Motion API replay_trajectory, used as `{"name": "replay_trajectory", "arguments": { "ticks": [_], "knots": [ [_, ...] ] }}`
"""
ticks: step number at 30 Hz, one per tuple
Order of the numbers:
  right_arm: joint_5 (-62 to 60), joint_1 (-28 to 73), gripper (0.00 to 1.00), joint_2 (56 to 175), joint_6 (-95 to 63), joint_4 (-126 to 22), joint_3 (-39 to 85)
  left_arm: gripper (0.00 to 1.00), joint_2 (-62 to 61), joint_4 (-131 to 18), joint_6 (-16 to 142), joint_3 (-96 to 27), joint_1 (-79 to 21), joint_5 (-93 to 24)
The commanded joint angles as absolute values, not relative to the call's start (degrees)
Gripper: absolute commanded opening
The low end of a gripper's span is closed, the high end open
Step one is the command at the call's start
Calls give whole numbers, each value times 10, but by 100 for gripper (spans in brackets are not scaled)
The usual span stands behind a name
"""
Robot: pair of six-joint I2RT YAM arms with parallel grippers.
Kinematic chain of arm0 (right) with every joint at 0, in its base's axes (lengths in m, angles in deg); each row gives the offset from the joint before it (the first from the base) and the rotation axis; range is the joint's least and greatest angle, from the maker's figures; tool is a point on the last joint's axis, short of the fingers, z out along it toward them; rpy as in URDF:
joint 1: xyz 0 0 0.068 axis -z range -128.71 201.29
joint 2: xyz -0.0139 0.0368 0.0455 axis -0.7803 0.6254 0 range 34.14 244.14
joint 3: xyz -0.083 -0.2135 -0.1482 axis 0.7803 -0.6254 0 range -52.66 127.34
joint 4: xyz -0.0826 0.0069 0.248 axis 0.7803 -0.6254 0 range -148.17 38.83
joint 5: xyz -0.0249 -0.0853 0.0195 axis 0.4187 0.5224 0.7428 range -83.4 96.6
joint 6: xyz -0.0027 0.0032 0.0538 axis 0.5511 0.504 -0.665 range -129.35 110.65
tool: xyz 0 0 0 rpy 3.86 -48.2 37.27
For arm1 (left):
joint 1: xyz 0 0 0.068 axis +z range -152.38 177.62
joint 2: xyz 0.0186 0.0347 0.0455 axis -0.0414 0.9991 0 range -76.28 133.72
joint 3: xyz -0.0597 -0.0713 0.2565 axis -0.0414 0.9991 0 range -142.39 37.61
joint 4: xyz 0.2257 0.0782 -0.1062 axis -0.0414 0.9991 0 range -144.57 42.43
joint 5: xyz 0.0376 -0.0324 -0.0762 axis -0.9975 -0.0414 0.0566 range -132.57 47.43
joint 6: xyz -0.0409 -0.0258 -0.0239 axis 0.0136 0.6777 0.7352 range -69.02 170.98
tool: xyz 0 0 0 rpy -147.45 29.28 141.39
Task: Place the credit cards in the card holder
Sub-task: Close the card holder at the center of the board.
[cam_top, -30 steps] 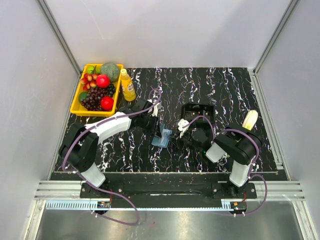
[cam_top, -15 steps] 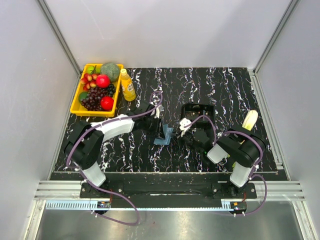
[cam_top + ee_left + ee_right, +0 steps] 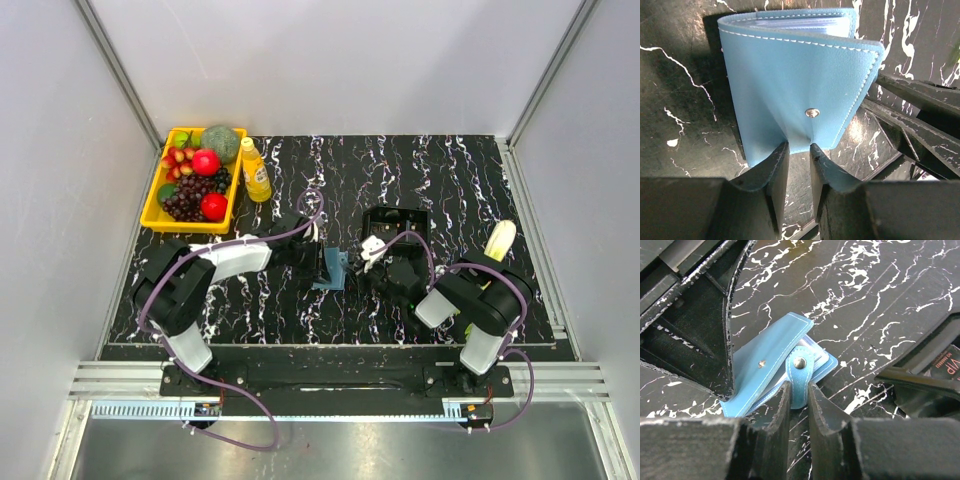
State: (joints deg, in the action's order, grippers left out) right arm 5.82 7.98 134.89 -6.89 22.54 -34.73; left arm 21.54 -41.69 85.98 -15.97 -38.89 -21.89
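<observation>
The left arm (image 3: 228, 257) and right arm (image 3: 432, 303) match: white shells between bulky black joints, purple cables (image 3: 306, 197) looping alongside, on a black base plate (image 3: 330, 378). The left pincer (image 3: 798, 146) and right pincer (image 3: 799, 385) have matte black fingers, scuffed grey-white along their edges.

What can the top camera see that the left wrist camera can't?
Only the top view shows the yellow fruit tray and the yellow bottle at the back left of the table. Only the left wrist view shows the small silver snap and the white stitching on the cover. Both show the blue card holder, with the left gripper pinching its bottom edge.
</observation>
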Motion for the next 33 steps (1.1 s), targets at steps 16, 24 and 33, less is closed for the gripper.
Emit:
{"name": "replay_trajectory", "arguments": {
  "ticks": [16, 24, 33],
  "knots": [
    [15, 73, 29, 1315, -37, 381, -365, 23, 257, -417, 898, -194, -392, -291],
    [201, 73, 56, 1237, -65, 284, -356, 20, 265, -388, 873, -193, -392, -311],
    [187, 73, 51, 1148, -247, -351, -107, 19, 260, -409, 857, -190, -392, -278]
  ]
}}
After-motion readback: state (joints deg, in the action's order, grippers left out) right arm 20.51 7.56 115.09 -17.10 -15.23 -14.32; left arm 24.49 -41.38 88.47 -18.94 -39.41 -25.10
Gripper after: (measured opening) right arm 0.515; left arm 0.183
